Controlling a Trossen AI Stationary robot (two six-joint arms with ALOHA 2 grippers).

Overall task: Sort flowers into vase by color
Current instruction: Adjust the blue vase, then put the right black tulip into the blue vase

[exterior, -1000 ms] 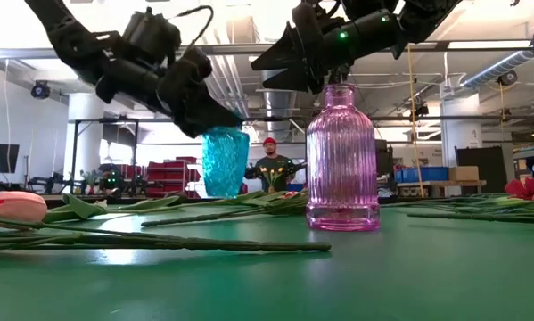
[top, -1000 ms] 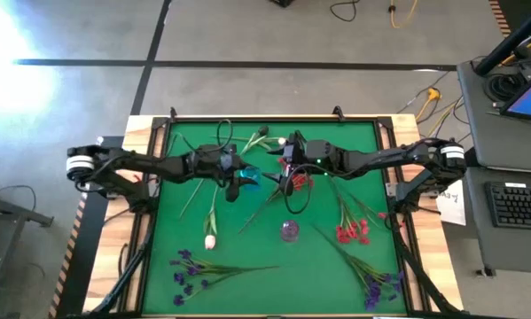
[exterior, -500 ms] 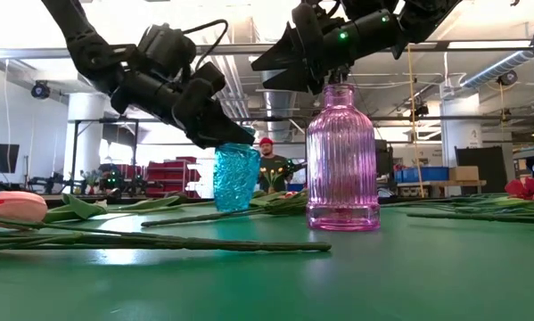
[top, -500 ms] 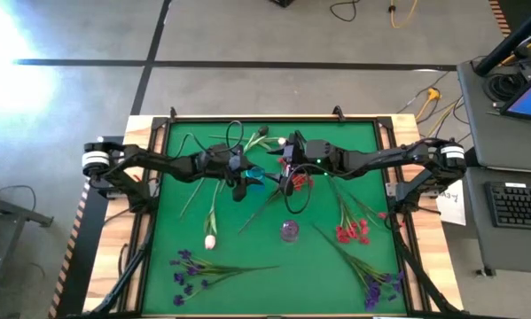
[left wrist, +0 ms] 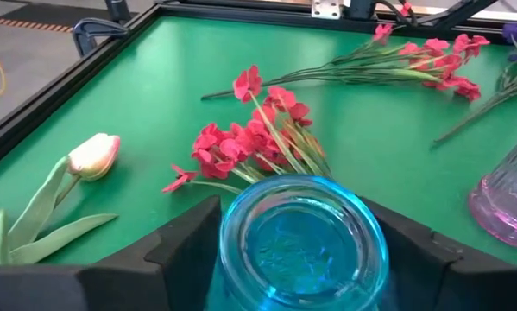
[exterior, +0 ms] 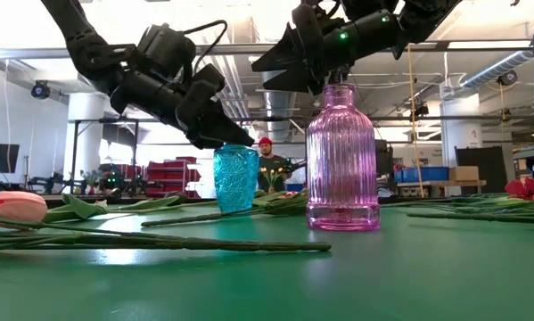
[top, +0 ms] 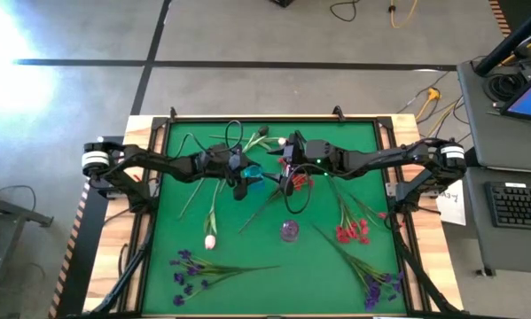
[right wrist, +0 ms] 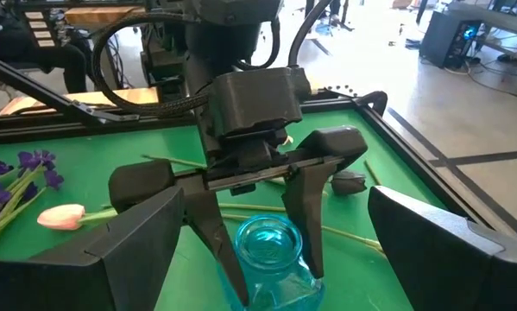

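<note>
- At mid-table, slightly far of centre: blue vase stands upright on the green table. It's empty inside, going by the left wrist view.
- Left gripper straddles the vase's upper part, coming in from the left. It's opening to let go.
- Right gripper hangs just right of the blue vase, jaws spread wide, holding nothing.
- Pink vase sits nearer than both, also w/o flowers as far as I can see.
- Flowers all lie flat on the table: red bunch at right, purple sprays near-left and near-right, tulip left of the pink vase, and more red blooms just right of the blue vase.
- Risk 1: the blue vase tips if the left gripper drags sideways on pulling off, since a tall glass on a soft mat topples easily.
- Risk 2: stems lie close round its base. If one is under it, the vase prob. rocks.
- Risk 3: the two grippers are v. near each other, so a careless move by either arm could knock the other, or the vase.
- Risk 4: a falling vase could roll onto the flowers and scatter the colour groups.
</note>
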